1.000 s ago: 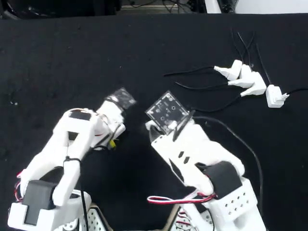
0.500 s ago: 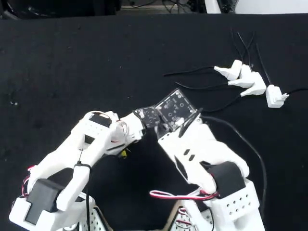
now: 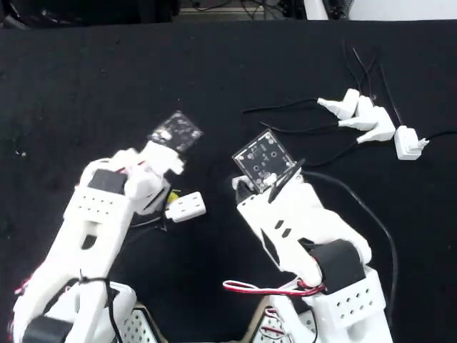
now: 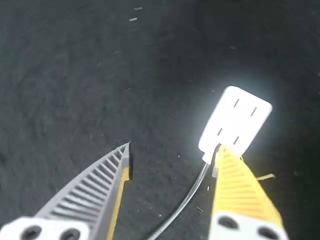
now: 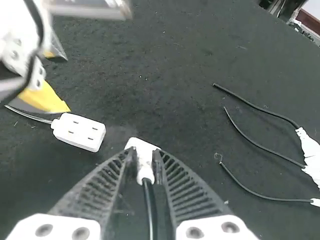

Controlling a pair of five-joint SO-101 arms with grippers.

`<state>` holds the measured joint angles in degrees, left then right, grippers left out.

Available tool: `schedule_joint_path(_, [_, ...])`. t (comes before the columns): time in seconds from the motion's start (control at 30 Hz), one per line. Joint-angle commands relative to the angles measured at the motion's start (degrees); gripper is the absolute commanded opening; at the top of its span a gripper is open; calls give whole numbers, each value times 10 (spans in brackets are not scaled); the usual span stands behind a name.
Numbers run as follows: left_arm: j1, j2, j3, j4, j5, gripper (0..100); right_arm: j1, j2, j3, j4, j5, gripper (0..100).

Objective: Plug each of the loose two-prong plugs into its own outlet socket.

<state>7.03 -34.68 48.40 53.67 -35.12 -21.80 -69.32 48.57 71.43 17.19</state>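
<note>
A white outlet socket block (image 3: 187, 206) lies flat on the black table, slots up, with a thin cord at one end. In the left wrist view my left gripper (image 4: 173, 146) is open, and its yellow finger (image 4: 235, 185) overlaps the cord end of the outlet (image 4: 235, 125). My right gripper (image 5: 143, 159) is shut on a white two-prong plug (image 5: 141, 151) with a black cord, held a short way from the outlet (image 5: 79, 131). Three loose white plugs (image 3: 364, 118) with black cords lie at the far right.
A white adapter block (image 3: 407, 142) sits beside the loose plugs. Thin black cords (image 5: 255, 145) trail across the table between the right arm and those plugs. The held plug's black cord (image 3: 357, 204) loops along the right arm.
The left arm has lifted up, and the outlet now lies uncovered beside it. The right arm has shifted slightly farther and rightward.
</note>
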Motion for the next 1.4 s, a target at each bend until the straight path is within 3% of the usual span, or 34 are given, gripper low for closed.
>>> schedule_joint_path(0.0, [-55,-67,47,3,84,272,-4,-8,-20,-1,4,11])
schedule_joint_path(0.1, [-109,-85,95,3,144,272,-64,7,-19,1,25,11])
schedule_joint_path(0.23, [-155,-88,159,3,203,272,-127,92,-23,-3,137,11])
schedule_joint_path(0.43, [-200,-93,211,3,249,269,-129,257,-119,-4,323,11])
schedule_joint_path(0.63, [-318,-90,216,4,283,268,-131,410,-221,-4,439,11])
schedule_joint_path(0.8, [-347,-89,217,3,328,268,-137,501,-265,-4,556,11])
schedule_joint_path(1.07, [-385,-88,228,4,328,270,-201,547,-285,-4,585,11])
schedule_joint_path(1.37, [-385,-91,229,4,328,268,-203,549,-285,-6,651,11])
